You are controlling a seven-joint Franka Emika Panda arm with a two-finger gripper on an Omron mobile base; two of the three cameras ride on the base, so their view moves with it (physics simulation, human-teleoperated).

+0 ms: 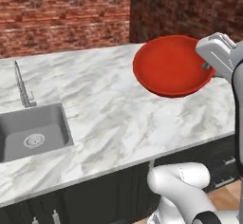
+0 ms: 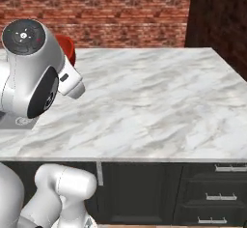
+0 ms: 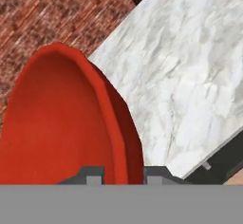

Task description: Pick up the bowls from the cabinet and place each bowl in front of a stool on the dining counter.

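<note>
Clamped on the rim of the red bowl [image 3: 61, 123], the fingers [image 3: 122, 174] are nearly closed and hold it tilted in the air above the marble bench [image 1: 95, 109], out past the sink [image 1: 31, 133] toward the bench's far side. By my reading the first bowl is out of the cabinet but not yet set down. No stool or wooden bowl appears here, so both placements seem left.

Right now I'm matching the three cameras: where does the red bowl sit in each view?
Left base view: red bowl, upper right, over the marble counter.
Right base view: a red sliver upper left, behind the arm.
Hand view: lower left, rim between the fingertips.
Shared landmark: the marble counter.
</note>
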